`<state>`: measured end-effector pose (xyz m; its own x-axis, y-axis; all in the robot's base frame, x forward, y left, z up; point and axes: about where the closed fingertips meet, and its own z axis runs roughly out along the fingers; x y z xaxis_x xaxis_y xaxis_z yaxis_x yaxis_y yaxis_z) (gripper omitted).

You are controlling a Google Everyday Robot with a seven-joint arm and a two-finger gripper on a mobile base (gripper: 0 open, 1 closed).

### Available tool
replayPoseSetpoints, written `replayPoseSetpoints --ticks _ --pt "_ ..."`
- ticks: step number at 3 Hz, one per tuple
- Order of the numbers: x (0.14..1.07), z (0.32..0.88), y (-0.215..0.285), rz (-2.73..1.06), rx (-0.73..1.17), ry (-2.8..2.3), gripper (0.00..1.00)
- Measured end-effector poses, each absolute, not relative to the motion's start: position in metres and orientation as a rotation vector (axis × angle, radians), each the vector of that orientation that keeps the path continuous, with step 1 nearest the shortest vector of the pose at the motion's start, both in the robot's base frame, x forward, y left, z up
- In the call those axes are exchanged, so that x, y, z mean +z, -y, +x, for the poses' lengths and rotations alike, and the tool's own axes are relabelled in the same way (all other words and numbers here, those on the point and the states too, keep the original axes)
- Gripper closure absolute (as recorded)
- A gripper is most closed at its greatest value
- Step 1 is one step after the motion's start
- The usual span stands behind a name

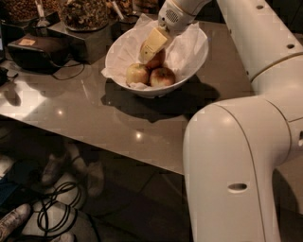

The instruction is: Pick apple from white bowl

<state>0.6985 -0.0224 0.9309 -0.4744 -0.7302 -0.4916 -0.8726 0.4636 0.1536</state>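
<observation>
The white bowl (196,56), lined with crumpled white paper, stands on the grey table toward the back. Three apples lie in it. The largest, deep red apple (158,59) is at the back of the pile. A yellow-green apple (137,73) and a red-yellow apple (163,77) lie in front of it. My gripper (150,51) reaches down into the bowl from the upper right. Its cream-coloured tip is right at the red apple's left top and hides part of it.
Dark containers of nuts (85,12) and a black device with cables (35,49) stand at the back left of the table. My white arm (241,156) fills the right foreground. Cables and shoes lie on the floor below the table edge (118,151).
</observation>
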Motion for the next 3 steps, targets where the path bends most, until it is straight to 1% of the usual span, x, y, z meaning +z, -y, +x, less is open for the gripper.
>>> replayPoseSetpoints --ticks 3 --pt "0.931 0.6985 0.0223 -1.353 0.553 -2.36 0.98"
